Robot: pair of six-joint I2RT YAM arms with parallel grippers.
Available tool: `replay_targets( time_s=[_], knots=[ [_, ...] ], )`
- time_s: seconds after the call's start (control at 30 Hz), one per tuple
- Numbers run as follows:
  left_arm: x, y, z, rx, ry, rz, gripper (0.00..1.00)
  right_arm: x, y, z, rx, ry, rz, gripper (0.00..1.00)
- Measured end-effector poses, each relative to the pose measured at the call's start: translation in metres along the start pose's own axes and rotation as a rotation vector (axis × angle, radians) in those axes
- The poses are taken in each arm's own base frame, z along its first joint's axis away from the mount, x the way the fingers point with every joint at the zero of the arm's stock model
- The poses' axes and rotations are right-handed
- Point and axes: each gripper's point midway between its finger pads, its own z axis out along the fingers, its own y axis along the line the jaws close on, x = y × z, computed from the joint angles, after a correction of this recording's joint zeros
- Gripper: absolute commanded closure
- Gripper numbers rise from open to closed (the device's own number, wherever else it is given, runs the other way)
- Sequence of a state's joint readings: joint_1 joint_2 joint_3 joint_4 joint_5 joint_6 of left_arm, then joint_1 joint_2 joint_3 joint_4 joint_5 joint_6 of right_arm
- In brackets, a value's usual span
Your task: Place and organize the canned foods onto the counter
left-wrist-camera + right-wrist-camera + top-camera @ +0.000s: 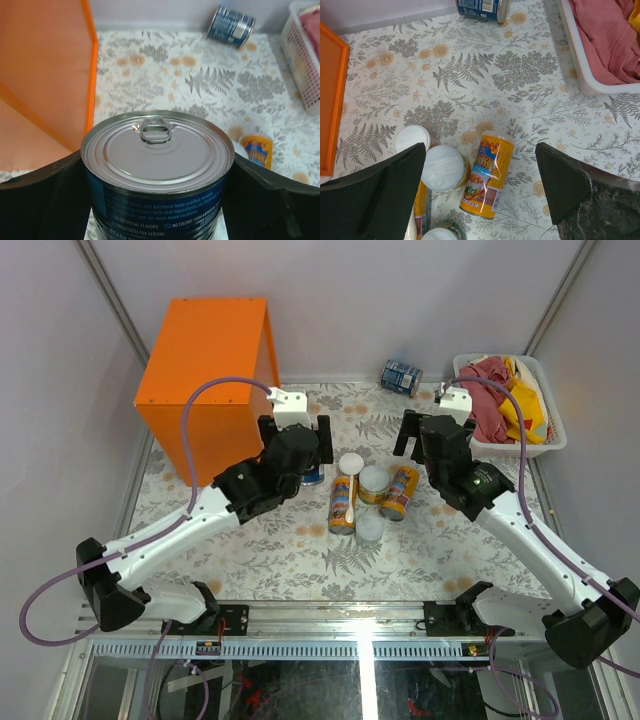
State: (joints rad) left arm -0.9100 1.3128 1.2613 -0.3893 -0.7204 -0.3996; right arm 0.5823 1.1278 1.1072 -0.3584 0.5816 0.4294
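Your left gripper [156,200] pinches the blue can [157,150] beside the orange box [45,85]; right gripper [479,200] spread wide near a yellow can [487,175].

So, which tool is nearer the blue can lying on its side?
Right. The right tool is just in front of the lying can; the left tool sits farther left, gripping the other blue can.

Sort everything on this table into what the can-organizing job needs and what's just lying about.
Job: orange counter; near blue can; far blue can; two tall yellow cans; three short cans.
Lying about: white basket; red cloth; yellow cloth.
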Motion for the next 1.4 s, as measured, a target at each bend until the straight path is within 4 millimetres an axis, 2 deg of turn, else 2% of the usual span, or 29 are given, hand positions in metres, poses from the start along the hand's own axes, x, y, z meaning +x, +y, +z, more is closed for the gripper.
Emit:
replay_targets(
  time_s=[0.17,0.43,0.67,0.9,1.13,1.3,1.4],
  knots=[
    [-0.043,-0.002,-0.003,-0.019,-0.097,0.030,1.00,-0.001,0.000,-0.001,-0.001,-0.002,0.002,0.02],
    [-0.090,0.003,0.003,-0.073,-0.207,0.077,1.00,-0.003,-0.001,-0.003,-0.004,-0.009,0.006,0.03],
    [-0.151,0.033,0.011,-0.158,-0.333,0.040,1.00,-0.005,-0.002,-0.005,-0.008,-0.014,0.009,0.03],
    [-0.203,0.061,0.013,-0.223,-0.433,-0.010,1.00,-0.004,0.000,-0.005,-0.013,-0.011,0.009,0.03],
    [-0.230,0.085,0.017,-0.257,-0.492,-0.036,1.00,-0.002,0.002,-0.004,-0.022,-0.003,0.006,0.03],
    [-0.239,0.110,0.024,-0.313,-0.532,-0.043,1.00,0.001,0.005,0.001,-0.026,0.008,-0.010,0.03],
    [-0.237,0.123,0.028,-0.346,-0.553,-0.030,1.00,0.003,0.008,0.004,-0.031,0.014,-0.021,0.03]
  ],
)
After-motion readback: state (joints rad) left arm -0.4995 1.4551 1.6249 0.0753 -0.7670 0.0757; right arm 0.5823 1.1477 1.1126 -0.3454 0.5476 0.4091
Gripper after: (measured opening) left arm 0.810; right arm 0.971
